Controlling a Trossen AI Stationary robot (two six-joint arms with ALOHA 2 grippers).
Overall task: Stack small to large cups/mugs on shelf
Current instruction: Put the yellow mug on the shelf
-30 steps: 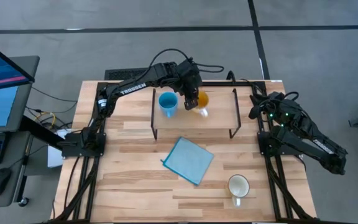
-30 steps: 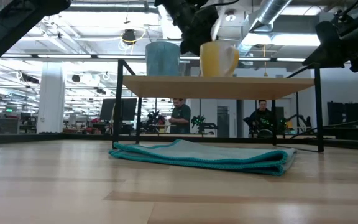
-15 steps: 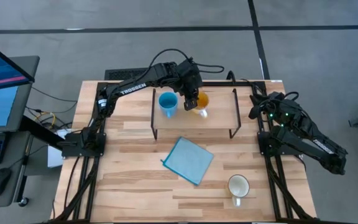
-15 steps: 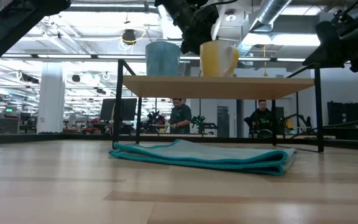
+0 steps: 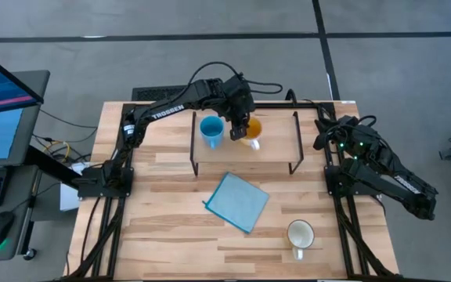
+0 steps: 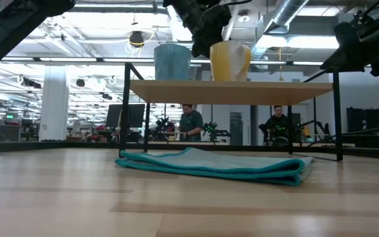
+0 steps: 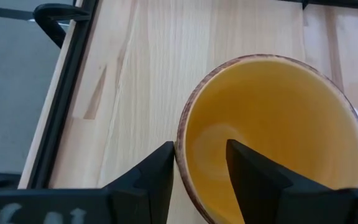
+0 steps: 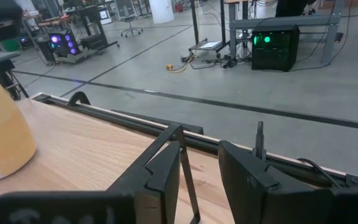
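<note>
The orange mug (image 5: 252,128) stands upright on the wooden shelf (image 5: 276,145), its pale handle toward the near edge. The light-blue mug (image 5: 211,129) stands on the shelf to its left. In the low view both, the blue mug (image 6: 172,61) and the orange mug (image 6: 230,61), rest by their bases on the shelf board (image 6: 262,92). The white mug (image 5: 300,234) stands on the table near the near-right corner. My left gripper (image 5: 241,122) is open, over the orange mug's left-far rim. My right gripper (image 5: 322,135) waits open by the table's right edge. My left gripper (image 7: 199,149) points down from above and straddles the orange mug's rim (image 7: 180,140). One finger (image 7: 160,171) lies outside against the rim. The other finger (image 7: 247,171) is inside the mug, apart from the wall. The mug stands upright with its base on the shelf.
A flat blue cloth (image 5: 237,201) lies on the table in front of the shelf, also low in the low view as the cloth (image 6: 216,164). The shelf's black legs (image 5: 193,149) stand at either end. Free shelf room lies right of the orange mug. People sit in the room behind.
</note>
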